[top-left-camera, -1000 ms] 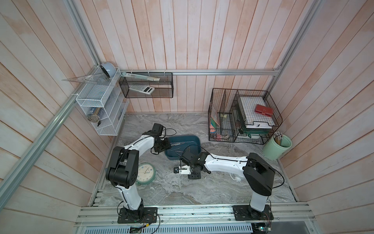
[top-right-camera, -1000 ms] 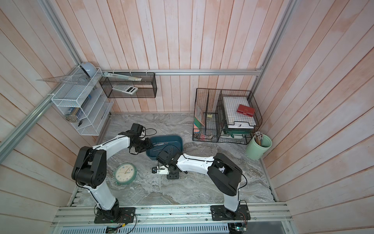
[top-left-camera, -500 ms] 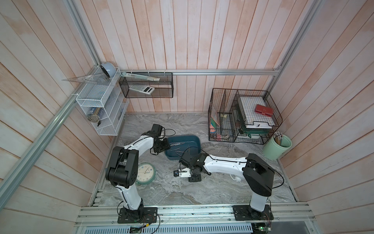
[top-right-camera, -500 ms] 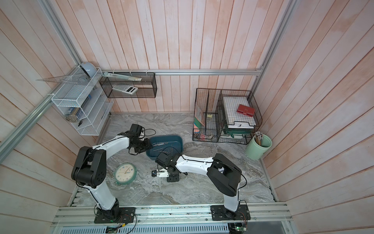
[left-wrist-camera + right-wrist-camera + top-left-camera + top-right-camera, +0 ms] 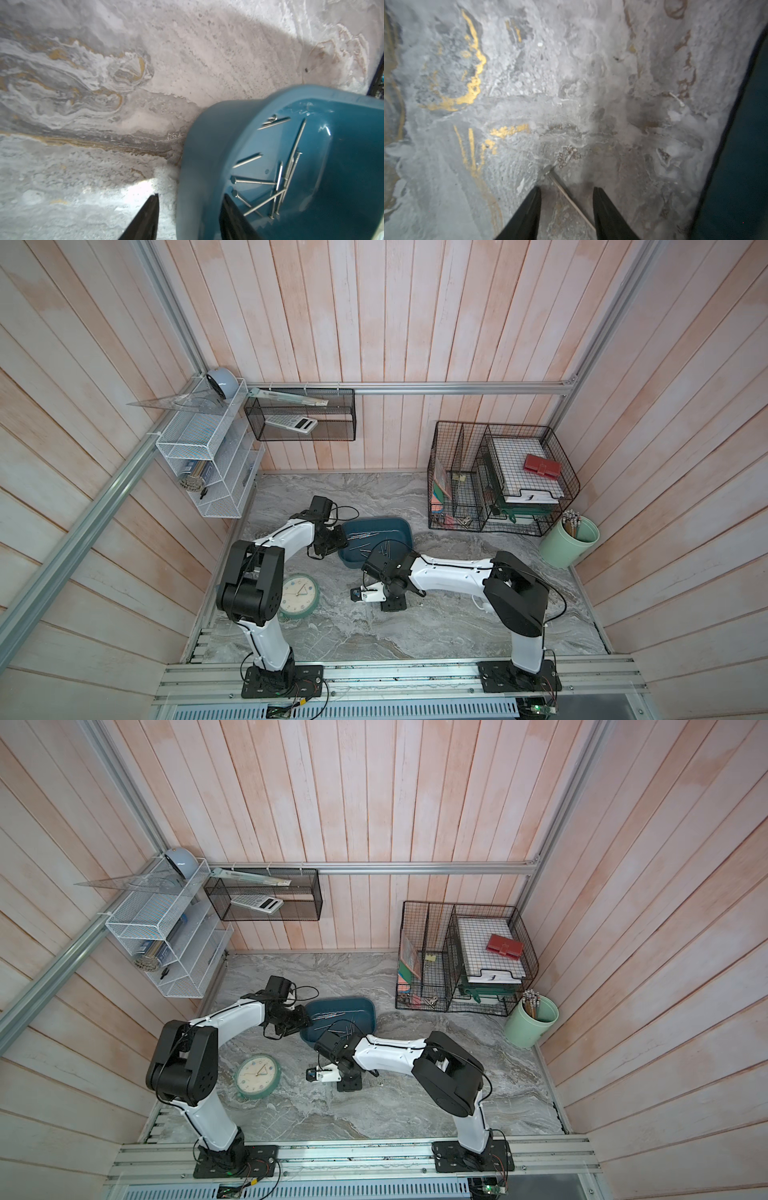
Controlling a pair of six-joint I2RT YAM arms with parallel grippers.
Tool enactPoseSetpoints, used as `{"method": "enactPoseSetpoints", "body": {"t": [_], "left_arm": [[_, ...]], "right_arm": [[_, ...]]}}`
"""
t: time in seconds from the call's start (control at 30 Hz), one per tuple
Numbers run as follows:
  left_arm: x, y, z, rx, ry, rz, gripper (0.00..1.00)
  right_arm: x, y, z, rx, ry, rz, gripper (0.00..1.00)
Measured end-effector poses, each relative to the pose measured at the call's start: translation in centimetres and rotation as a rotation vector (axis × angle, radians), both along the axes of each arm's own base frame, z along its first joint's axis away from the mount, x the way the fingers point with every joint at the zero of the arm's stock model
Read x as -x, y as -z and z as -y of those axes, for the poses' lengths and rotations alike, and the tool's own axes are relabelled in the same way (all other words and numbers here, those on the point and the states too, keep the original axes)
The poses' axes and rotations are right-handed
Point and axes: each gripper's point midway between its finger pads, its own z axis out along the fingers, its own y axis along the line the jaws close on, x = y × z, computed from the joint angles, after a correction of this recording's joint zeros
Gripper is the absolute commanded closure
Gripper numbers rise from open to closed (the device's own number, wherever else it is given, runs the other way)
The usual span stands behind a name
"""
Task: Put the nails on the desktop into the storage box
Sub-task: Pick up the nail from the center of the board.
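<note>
Teal plastic storage box (image 5: 400,531) sits on the marble-look desktop (image 5: 374,493); we use it as ref. for everything else. Most of the nails (image 5: 253,182) lie inside it, a loose criss-cross heap on the box floor toward the end nearest the L arm. A few more are scattered across the rest of the floor, as seen in both top views. L gripper (image 5: 190,195) is at that same end of the box, astride the wall w/ fingers apart: one finger inside, close against the inner face, the other outside. A sliver of desktop shows betw. the outer finger and the wall, so we can't tell whether it actually pinches the wall. One nail (image 5: 571,198) lies flat on the desktop just outside the box, on the side facing the arm bases. R gripper (image 5: 566,188) is low over it w/ fingers apart. The shank runs betw. them at a slant, head just past the tips, and neither finger visibly touches it. The box wall shows dark at the edge of the R wrist view, so the box is close by. A round green clock (image 5: 299,593) lies flat, well apart from the box on the L-arm side.
</note>
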Motion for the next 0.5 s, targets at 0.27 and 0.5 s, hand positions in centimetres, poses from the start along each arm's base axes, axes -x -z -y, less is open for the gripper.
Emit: {"method": "enactPoseSetpoints", "body": {"t": [0.27, 0.5], "left_arm": [[0.0, 0.1, -0.1, 0.002, -0.003, -0.001, 0.49], [-0.1, 0.0, -0.3, 0.003, -0.01, 0.0, 0.49]], "right_arm": [[-0.8, 0.2, -0.9, -0.02, 0.0, -0.041, 0.62], [-2.3, 0.3, -1.9, -0.027, 0.018, -0.094, 0.64]]}}
